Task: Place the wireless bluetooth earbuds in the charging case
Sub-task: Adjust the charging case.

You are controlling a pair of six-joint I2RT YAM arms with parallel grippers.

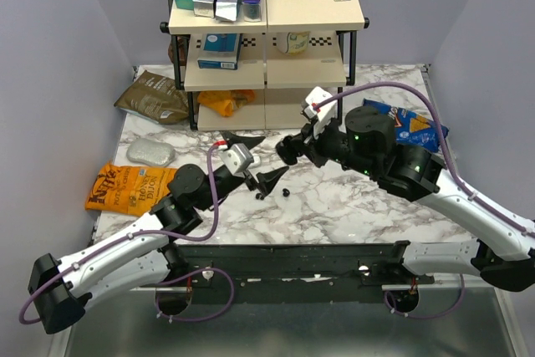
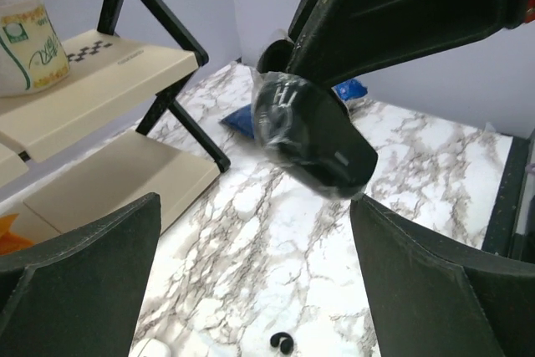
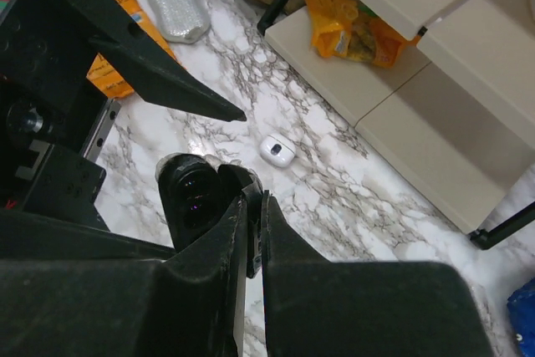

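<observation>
Left gripper stands with its jaws spread wide and nothing between them, its fingers pointing toward the middle of the tabletop. Right gripper faces it from the other side, jaws nearly together and pinched on the edge of the black case. The case hangs clear of the marble, tilted, just ahead of the left gripper's open fingers. A glossy film seems to cover part of the case; whether its lid is up I cannot tell.

One earbud lies bare on the tabletop near the middle of the front edge. The other earbud lies just to its left, apart from it. Both are below the grippers and touched by neither.

A small white pod lies on the marble in front of the shelf, which stands at the back edge. An orange chip bag lies at the left edge with a silver pouch just behind it. A brown bag sits toward the back left corner. A blue bag lies toward the right edge, partly under the right arm.
</observation>
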